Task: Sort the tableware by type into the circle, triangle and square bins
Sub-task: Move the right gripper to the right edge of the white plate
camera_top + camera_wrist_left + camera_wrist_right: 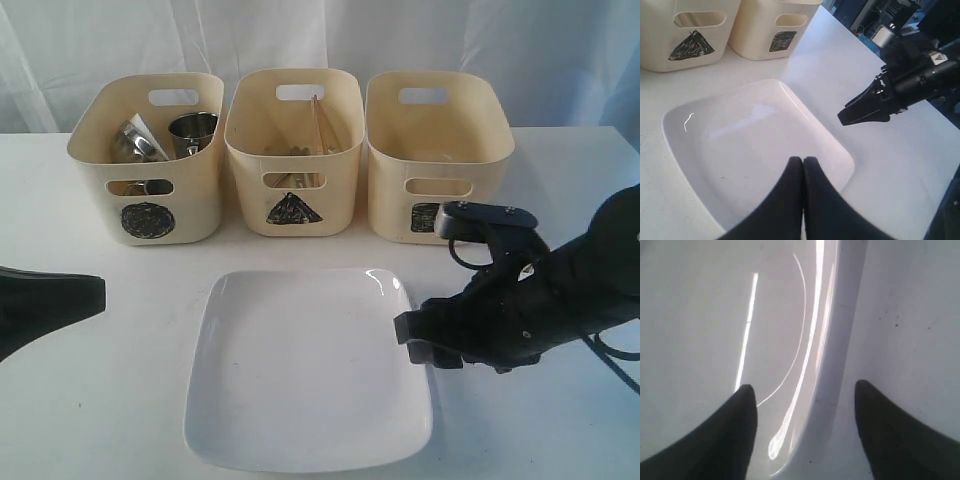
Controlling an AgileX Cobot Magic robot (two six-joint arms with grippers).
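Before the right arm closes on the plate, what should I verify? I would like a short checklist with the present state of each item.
1. Right end effector open: ok.
2. Its fingers straddle the rim of the white square plate: ok.
3. A finger under the rim: cannot tell.
4. Left end effector, shut, off the plate: ok.
5. Plate empty: ok.
6. Room in the square bin: cannot tell.

This looks like a robotics lab to me: my right gripper (415, 340) hangs over a bare white table (100, 400), and ahead of it three cream bins (293, 150) with hand-scrawled shape marks stand before a white curtain (560, 50) backdrop. Off the table's edge beyond that gripper, blue-framed gear (852, 12) crowds in.
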